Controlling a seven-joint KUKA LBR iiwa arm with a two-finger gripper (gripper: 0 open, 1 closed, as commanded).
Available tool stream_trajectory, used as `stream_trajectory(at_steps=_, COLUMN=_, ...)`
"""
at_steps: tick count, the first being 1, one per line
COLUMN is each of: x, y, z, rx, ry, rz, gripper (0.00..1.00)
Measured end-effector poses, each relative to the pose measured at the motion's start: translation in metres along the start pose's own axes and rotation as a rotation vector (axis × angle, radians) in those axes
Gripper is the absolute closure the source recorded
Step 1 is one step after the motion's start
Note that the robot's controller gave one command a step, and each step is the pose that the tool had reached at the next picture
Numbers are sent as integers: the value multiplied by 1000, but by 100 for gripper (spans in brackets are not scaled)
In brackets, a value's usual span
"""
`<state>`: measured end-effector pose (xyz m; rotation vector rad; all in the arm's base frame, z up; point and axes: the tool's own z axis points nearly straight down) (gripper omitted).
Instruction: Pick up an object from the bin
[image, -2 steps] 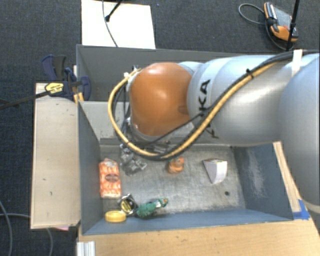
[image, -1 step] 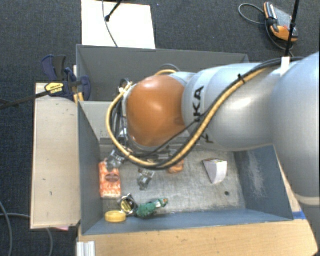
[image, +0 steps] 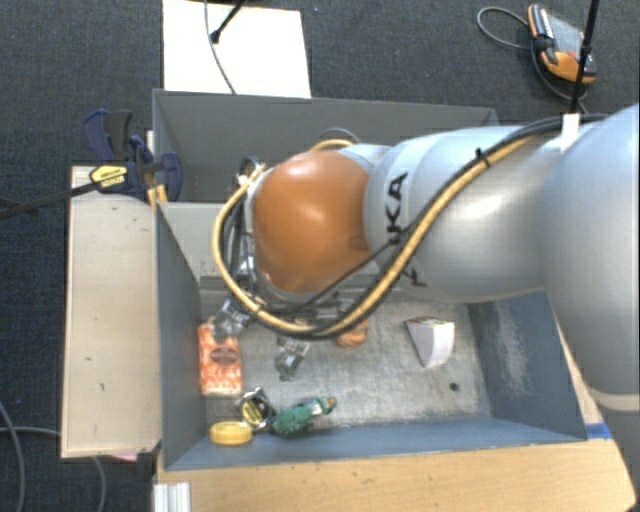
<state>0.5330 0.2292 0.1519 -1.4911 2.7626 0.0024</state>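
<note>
Along the near wall of the grey bin (image: 420, 440) lie a yellow disc (image: 231, 432) and a green toy (image: 300, 416). Further in, an orange packet (image: 220, 362) lies at the left, with the gripper (image: 290, 358) low just beside it. Whether it is open or closed cannot be told. A white paper wedge (image: 432, 341) sits to the right. Above is the orange cover (image: 310, 225), and the arm (image: 480, 220) shows the letters "KA".

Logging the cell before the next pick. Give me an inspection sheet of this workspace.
Surface: grey metal bin, floor scuffed.
Job's things: orange packet at left; white wedge at right; yellow disc and green item near the bottom wall.
Clutter: small orange piece partly under the arm.
Grippers: gripper low over the floor, just right of the packet, largely under the orange wrist cover.
Cables: yellow-black cable looped round the wrist cover.
Surroundings: dark carpet.
</note>
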Motion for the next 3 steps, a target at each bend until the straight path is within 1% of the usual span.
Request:
stream_trajectory(at_steps=1, x=-12, y=23, z=76, rx=8, ry=-15, rz=-475, gripper=100)
stream_trajectory(at_steps=2, x=-12, y=23, z=76, rx=7, ry=-15, rz=-474, gripper=100)
stream_trajectory(at_steps=3, x=-6, y=24, z=-56, rx=-2, ry=2, rz=-441, gripper=100)
